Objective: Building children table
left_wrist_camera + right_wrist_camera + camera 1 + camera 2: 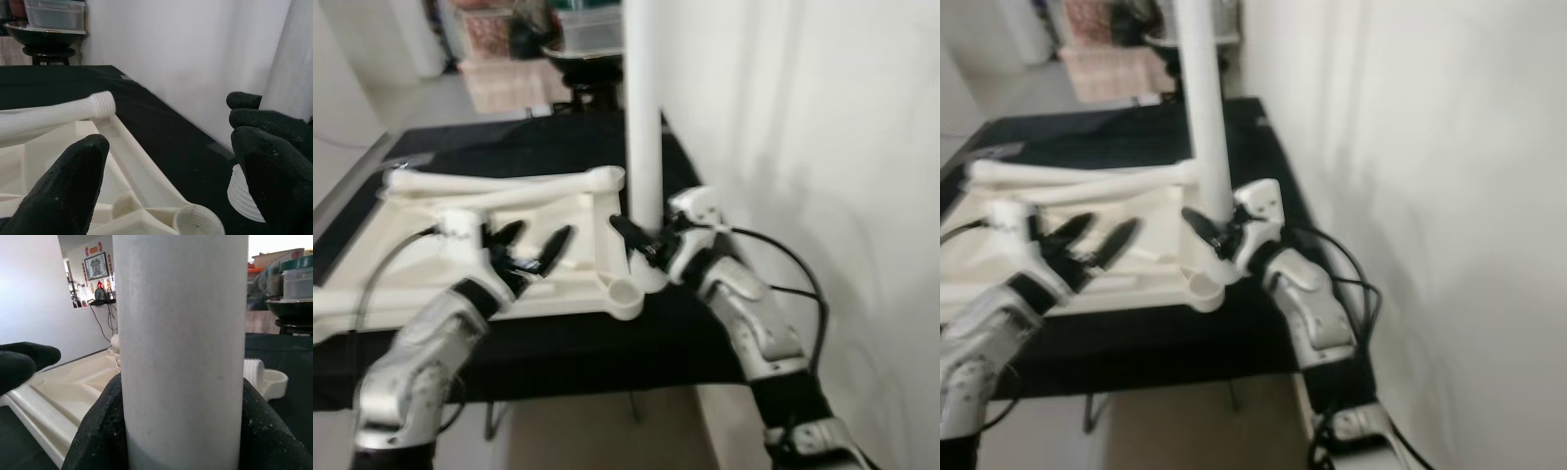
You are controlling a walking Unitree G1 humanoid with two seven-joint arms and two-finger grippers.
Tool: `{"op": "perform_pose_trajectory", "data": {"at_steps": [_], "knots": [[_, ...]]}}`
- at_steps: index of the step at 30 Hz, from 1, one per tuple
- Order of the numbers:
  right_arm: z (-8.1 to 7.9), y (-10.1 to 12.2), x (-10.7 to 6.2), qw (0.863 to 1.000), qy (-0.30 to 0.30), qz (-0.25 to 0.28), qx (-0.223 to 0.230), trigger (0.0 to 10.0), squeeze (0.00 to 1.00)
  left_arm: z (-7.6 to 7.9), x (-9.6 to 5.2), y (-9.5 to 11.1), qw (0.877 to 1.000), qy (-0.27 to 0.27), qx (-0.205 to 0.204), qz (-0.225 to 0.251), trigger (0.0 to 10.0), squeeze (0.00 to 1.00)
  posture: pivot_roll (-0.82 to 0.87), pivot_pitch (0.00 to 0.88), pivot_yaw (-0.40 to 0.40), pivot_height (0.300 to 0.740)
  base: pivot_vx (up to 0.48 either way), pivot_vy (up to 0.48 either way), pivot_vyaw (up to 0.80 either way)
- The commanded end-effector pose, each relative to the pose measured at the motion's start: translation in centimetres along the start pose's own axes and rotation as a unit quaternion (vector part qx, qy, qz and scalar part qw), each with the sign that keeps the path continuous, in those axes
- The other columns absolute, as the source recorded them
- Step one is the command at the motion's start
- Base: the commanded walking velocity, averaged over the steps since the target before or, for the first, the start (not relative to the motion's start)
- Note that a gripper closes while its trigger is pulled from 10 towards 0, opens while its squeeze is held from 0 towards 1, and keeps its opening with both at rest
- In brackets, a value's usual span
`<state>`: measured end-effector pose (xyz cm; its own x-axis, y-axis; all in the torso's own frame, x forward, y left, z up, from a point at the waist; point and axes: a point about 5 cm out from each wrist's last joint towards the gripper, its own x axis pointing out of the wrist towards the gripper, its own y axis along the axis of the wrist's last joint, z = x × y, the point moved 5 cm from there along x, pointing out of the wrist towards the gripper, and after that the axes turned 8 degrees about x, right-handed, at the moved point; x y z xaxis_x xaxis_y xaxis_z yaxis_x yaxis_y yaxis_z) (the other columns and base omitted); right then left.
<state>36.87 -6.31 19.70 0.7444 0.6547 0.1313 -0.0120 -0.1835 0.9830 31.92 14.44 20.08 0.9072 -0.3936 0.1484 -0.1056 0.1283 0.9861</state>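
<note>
The right gripper (641, 240) clamped the upright white plastic table leg (643, 117), its threaded foot just beside the cream tabletop's empty corner socket (625, 292); the left gripper (530, 247) hovered open nearby.

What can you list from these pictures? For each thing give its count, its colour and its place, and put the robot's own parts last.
Tabletop: one, cream, upside down on the black surface.
Upright leg: one, white, standing by the tabletop's near corner.
Loose legs: three, cream, lying across the tabletop.
Black surface: one, under the parts.
Wall: white, on the right.
Left gripper: one, black fingers, open over the tabletop.
Right gripper: one, black fingers, shut on the upright leg.
</note>
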Motion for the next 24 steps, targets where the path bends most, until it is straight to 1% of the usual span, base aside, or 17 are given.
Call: {"op": "perform_pose_trajectory", "data": {"at_steps": [1, 4, 6, 7, 8, 10, 12, 14, 15, 16, 17, 19, 20, 21, 22, 23, 24], "knots": [[-0.2, 0.4, -0.3, 1.000, 0.003, 0.008, -0.015, 10.0, 0.00, -0.5, -0.5, -1.2, 1.000, 0.016, 0.015, -0.021, 10.0, 0.00, -0.08, 0.000, 0.065, 0.740, 0.000, 0.000, 0.00], [-0.2, 0.3, -0.3, 1.000, 0.003, 0.007, -0.017, 10.0, 0.00, -0.6, -0.7, -1.7, 0.999, 0.022, 0.017, -0.029, 10.0, 0.00, -0.08, 0.000, 0.066, 0.740, 0.000, 0.000, 0.00], [-0.1, 0.1, -0.5, 1.000, 0.000, 0.004, -0.021, 10.0, 0.00, -0.5, -1.5, -3.1, 0.998, 0.026, 0.031, -0.053, 10.0, 0.00, -0.07, 0.000, 0.070, 0.740, 0.000, 0.000, 0.00], [-0.1, 0.1, -0.5, 1.000, 0.000, 0.004, -0.021, 10.0, 0.00, -0.5, -1.5, -3.1, 0.998, 0.026, 0.031, -0.053, 10.0, 0.00, -0.07, 0.000, 0.070, 0.740, 0.000, 0.000, 0.00], [0.0, -0.1, -0.5, 1.000, -0.001, 0.002, -0.020, 10.0, 0.00, -0.4, -1.9, -3.7, 0.997, 0.031, 0.036, -0.063, 10.0, 0.00, -0.07, 0.000, 0.071, 0.740, 0.000, 0.000, 0.00], [0.0, -0.1, -0.5, 1.000, -0.001, 0.002, -0.020, 10.0, 0.00, -0.4, -1.9, -3.7, 0.997, 0.031, 0.036, -0.063, 10.0, 0.00, -0.07, 0.000, 0.071, 0.740, 0.000, 0.000, 0.00], [0.5, -0.2, -0.2, 1.000, -0.001, 0.007, -0.012, 10.0, 0.00, -0.1, -2.6, -4.9, 0.994, 0.037, 0.059, -0.085, 10.0, 0.00, -0.06, 0.010, 0.071, 0.740, 0.000, 0.000, 0.00], [0.5, -0.2, -0.2, 1.000, -0.001, 0.007, -0.012, 10.0, 0.00, -0.1, -2.6, -4.9, 0.994, 0.037, 0.059, -0.085, 10.0, 0.00, -0.06, 0.010, 0.071, 0.740, 0.000, 0.000, 0.00], [1.5, -0.1, 0.9, 1.000, -0.003, 0.011, -0.004, 10.0, 0.00, 0.3, -3.3, -5.8, 0.990, 0.040, 0.084, -0.108, 10.0, 0.00, -0.04, 0.038, 0.066, 0.740, 0.000, 0.480, 0.00], [1.5, -0.1, 0.9, 1.000, -0.003, 0.011, -0.004, 10.0, 0.00, 0.3, -3.3, -5.8, 0.990, 0.040, 0.084, -0.108, 10.0, 0.00, -0.04, 0.038, 0.066, 0.740, 0.000, 0.480, 0.00], [1.9, 0.1, 1.3, 1.000, -0.004, 0.013, -0.001, 10.0, 0.00, 0.6, -3.5, -5.8, 0.989, 0.040, 0.089, -0.110, 10.0, 0.00, -0.03, 0.047, 0.064, 0.740, 0.000, 0.480, 0.00], [2.1, 0.3, 1.6, 1.000, -0.003, 0.015, 0.002, 10.0, 0.00, 0.7, -3.8, -5.6, 0.989, 0.043, 0.093, -0.107, 10.0, 0.00, -0.02, 0.051, 0.063, 0.740, 0.000, 0.480, 0.00], [2.5, 0.5, 1.7, 1.000, -0.005, 0.013, -0.002, 10.0, 0.00, 0.7, -4.0, -5.2, 0.987, 0.047, 0.109, -0.104, 10.0, 0.00, -0.01, 0.069, 0.059, 0.740, 0.000, 0.000, 0.00], [2.5, 0.5, 1.7, 1.000, -0.005, 0.013, -0.002, 10.0, 0.00, 0.7, -4.0, -5.2, 0.987, 0.047, 0.109, -0.104, 10.0, 0.00, -0.01, 0.069, 0.059, 0.740, 0.000, 0.000, 0.00], [2.8, 0.6, 1.7, 1.000, -0.007, 0.012, -0.006, 10.0, 0.00, 0.8, -4.4, -5.0, 0.985, 0.051, 0.125, -0.105, 10.0, 0.00, 0.00, 0.084, 0.059, 0.740, 0.000, 0.000, 0.00], [2.8, 0.6, 1.7, 1.000, -0.007, 0.012, -0.006, 10.0, 0.00, 0.8, -4.4, -5.0, 0.985, 0.051, 0.125, -0.105, 10.0, 0.00, 0.00, 0.084, 0.059, 0.740, 0.000, 0.000, 0.00], [3.2, 0.7, 1.6, 1.000, -0.010, 0.011, -0.009, 10.0, 0.00, 0.8, -4.7, -4.9, 0.983, 0.053, 0.139, -0.105, 10.0, 0.00, 0.00, 0.088, 0.060, 0.740, 0.000, 0.000, 0.00]]}}
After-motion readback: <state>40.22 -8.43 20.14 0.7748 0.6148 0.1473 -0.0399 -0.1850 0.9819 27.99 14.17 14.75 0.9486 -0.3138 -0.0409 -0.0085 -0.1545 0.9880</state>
